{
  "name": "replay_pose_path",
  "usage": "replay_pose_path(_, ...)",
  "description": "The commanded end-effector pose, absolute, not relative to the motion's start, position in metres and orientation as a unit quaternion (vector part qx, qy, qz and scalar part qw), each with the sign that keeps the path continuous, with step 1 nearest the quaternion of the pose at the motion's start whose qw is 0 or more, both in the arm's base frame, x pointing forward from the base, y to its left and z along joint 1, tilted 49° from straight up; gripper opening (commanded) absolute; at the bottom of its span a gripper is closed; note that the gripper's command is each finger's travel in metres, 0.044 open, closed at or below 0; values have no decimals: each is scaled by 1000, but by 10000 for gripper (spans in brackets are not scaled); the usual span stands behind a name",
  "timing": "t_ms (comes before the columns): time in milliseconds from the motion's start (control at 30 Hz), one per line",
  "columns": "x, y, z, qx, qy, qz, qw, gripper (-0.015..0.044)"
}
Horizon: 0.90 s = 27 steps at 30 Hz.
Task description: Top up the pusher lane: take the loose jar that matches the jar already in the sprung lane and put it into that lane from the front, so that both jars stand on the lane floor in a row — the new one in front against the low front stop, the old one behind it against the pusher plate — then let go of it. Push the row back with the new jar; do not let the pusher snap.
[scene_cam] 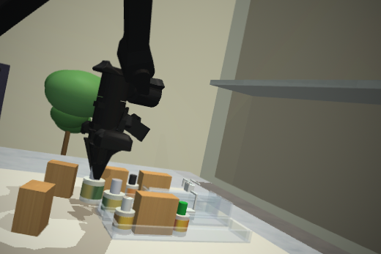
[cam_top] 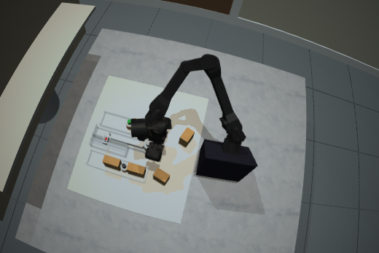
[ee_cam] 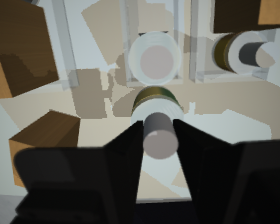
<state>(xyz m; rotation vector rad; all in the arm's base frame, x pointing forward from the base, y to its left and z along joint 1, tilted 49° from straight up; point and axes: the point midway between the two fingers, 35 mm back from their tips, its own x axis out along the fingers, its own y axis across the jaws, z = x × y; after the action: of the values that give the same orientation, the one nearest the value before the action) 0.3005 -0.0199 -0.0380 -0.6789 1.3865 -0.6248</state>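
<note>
My gripper (scene_cam: 96, 176) (ee_cam: 157, 125) (cam_top: 149, 147) is shut on the grey cap of a jar with a green label (scene_cam: 91, 190) (ee_cam: 156, 99). It holds the jar upright, low over the mat, just in front of the open end of the middle clear lane (cam_top: 120, 143) (ee_cam: 183, 47). A matching jar (scene_cam: 113, 196) (ee_cam: 153, 61) with a grey cap and a green label stands at the front of that lane, close ahead of the held one. The pusher plate (cam_top: 108, 138) is right behind that matching jar; a white part with a red mark sits further back in the lane. I cannot tell whether the held jar touches the mat.
A jar with a yellow label (scene_cam: 124, 214) (ee_cam: 241, 52), a wooden block (scene_cam: 155, 211) and a green-capped jar (scene_cam: 181, 217) (cam_top: 129, 122) fill the neighbouring lane. The other side lane holds wooden blocks (cam_top: 111, 161) and a black-capped jar (cam_top: 124, 166). Loose blocks (cam_top: 186, 136) (cam_top: 161, 175) lie nearby.
</note>
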Motion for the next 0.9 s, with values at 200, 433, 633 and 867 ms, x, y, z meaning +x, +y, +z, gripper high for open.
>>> replay_pose_path(200,305,-20,-38,-305,615,-277,672,0)
replay_pose_path(433,308,-20,-38,-305,615,-277,672,0)
replay_pose_path(633,310,-20,-38,-305,615,-277,672,0)
replay_pose_path(867,313,-19,-38,-305,615,-277,672,0)
